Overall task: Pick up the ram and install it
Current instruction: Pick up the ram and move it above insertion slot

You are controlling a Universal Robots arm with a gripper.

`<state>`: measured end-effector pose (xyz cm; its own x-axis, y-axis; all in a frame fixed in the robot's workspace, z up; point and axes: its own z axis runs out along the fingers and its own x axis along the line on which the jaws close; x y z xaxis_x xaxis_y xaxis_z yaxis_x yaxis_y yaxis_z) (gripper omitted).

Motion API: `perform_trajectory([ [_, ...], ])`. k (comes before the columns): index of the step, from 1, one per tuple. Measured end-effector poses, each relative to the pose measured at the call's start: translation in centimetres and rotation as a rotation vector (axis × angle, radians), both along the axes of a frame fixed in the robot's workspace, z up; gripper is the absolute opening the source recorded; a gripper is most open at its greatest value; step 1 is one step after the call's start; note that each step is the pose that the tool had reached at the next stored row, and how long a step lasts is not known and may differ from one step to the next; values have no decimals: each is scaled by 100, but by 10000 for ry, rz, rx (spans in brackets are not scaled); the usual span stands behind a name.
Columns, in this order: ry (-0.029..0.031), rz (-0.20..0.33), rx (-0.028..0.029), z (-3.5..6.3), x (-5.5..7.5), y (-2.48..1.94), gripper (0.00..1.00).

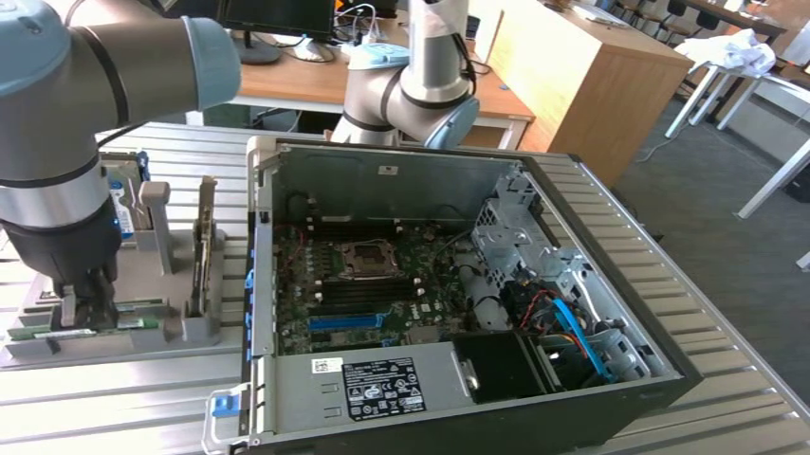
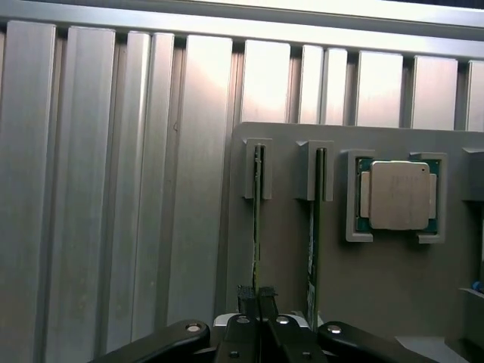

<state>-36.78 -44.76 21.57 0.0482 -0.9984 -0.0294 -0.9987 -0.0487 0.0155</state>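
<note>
Two ram sticks stand on edge in the slots of a grey holder [image 2: 287,249]. One ram [image 2: 257,219] runs straight between my fingertips, and my gripper [image 2: 257,296] is shut on about its middle while it sits in its slot. The second ram [image 2: 311,234] stands in the neighbouring slot, untouched. In the exterior view my gripper [image 1: 83,305] reaches down onto the grey holder [image 1: 190,332] at that view's left, where the green ram edge [image 1: 86,331] shows by the fingers. The open computer case [image 1: 456,284] lies to the right, with its motherboard [image 1: 367,284] exposed.
A square silvery processor chip [image 2: 396,194] rests in a pocket of the holder beside the rams. Everything stands on a ribbed aluminium table [image 2: 91,189]. An upright card [image 1: 203,246] stands in the holder. The case wall [image 1: 260,275] rises between the holder and the motherboard. The arm's base [image 1: 412,95] stands behind the case.
</note>
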Motion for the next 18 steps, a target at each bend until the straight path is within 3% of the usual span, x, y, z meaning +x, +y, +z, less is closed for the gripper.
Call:
perform_trajectory([
  [18, 0, 0, -1, 420, 14, 0, 12],
])
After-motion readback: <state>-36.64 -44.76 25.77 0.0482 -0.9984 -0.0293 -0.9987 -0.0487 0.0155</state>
